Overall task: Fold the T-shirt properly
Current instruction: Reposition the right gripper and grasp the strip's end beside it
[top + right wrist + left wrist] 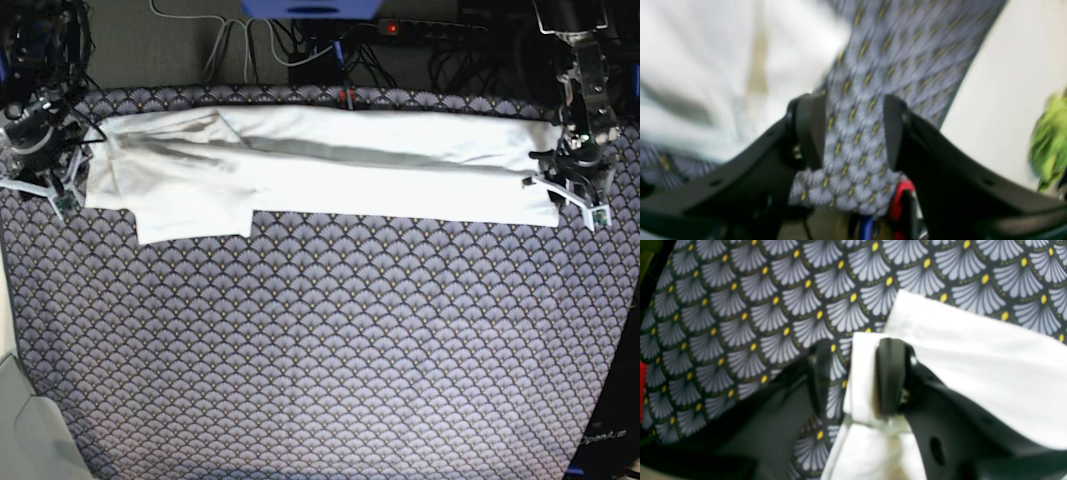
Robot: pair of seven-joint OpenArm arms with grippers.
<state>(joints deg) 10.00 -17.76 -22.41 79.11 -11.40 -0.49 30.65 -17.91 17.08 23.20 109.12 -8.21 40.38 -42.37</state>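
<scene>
Left claw first, as its wrist camera sits closest: its two black fingers stand apart, and one finger presses on a folded white corner of the shirt, while the other lies off the fabric over the cloth, a dark cover patterned with pale fans and yellow dots. White fabric also bunches between the fingers lower down, so the claw seems to have the shirt's edge partly within its spread, though whether it truly grips is hard to tell. Right claw is blurred in its own camera, yet its fingers clearly stand wide, with only patterned cloth between them; the white shirt lies off to one side, beyond one finger, not held. From the base view, the shirt lies farther back as a long, narrow white band across the far part of the cloth, folded lengthwise, with a sleeve flap hanging toward the camera near the right claw. That claw sits just beside one end of the band, and the left claw sits at the other end, touching the fabric. Cables run along the far edge beyond the cloth.
</scene>
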